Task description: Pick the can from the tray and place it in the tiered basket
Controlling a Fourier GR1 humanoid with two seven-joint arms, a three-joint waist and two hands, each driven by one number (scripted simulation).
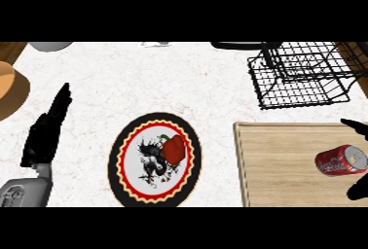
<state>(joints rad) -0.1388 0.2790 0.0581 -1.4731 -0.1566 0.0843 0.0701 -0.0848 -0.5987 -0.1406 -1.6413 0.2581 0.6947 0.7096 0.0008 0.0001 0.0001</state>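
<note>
Here is the red soda can with the silver top (343,160), lying on its side on the pale wooden tray (284,165), its silver end turned toward the right edge of the view. The robot's right hand (357,128) barely peeks in at that right edge: one dark finger shows just above the can and another dark tip shows just below it, so the can sits between the two, close to both, but whether either touches it cannot be told. So little of this hand is visible that I cannot tell if it is spread or curled. Up beyond the hand, past the tray's far edge, stands the black wire tiered basket (302,73), well apart from the can. Over on the other side, the left hand (47,129) rests on the white marble counter (129,78), fingers straight and held together, pointing away from the robot, holding nothing. Just to the right of that hand lies the round plate with a black rim, red and yellow border and a dark figure in the centre (155,159), sitting between the left hand and the tray, touching neither.
</note>
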